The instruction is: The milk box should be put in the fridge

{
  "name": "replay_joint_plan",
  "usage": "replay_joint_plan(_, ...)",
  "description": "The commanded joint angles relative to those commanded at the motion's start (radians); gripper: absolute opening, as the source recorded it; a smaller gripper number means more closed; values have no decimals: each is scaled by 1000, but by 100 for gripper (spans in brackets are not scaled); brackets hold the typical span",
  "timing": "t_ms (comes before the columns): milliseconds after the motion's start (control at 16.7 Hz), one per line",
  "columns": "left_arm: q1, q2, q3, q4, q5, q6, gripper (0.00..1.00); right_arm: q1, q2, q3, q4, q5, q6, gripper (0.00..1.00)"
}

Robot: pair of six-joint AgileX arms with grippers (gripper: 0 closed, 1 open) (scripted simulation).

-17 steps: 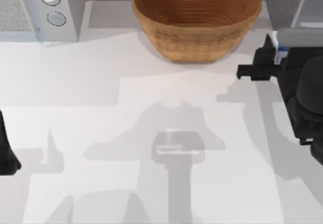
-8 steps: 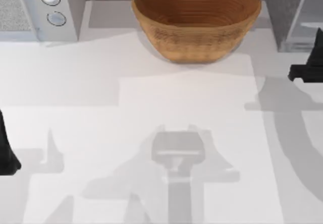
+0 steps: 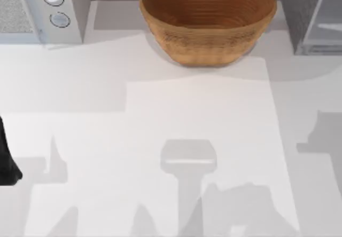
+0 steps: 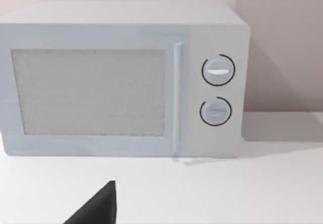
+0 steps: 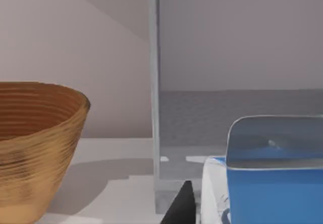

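White table (image 3: pixel 107 87) carries a microwave (image 3: pixel 37 10), a wicker bowl (image 3: pixel 208 21) and, at the right rear corner, the fridge (image 3: pixel 310 13). From my right wrist view, the milk box (image 5: pixel 272 178) sits close before the fridge's glassy panel (image 5: pixel 154 82). I judge I'm carrying it in; whether the right gripper is clamped, I cannot tell. My left arm (image 3: pixel 6 162) idles at the left edge.

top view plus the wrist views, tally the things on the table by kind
Appliances: 2, the microwave and the fridge
Bowls: 1, the wicker bowl
Cartons: 1, the milk box, close in front of the right wrist camera near the fridge
Total: 4
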Motion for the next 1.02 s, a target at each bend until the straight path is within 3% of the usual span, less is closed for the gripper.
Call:
replay_joint_plan(480, 0, 0, 0, 0, 0, 0, 100, -150, -480, -169, -291, -157, -23, 0)
replay_joint_plan(1020, 0, 0, 0, 0, 0, 0, 100, -160, -505, -178, -307, -170, -23, 0)
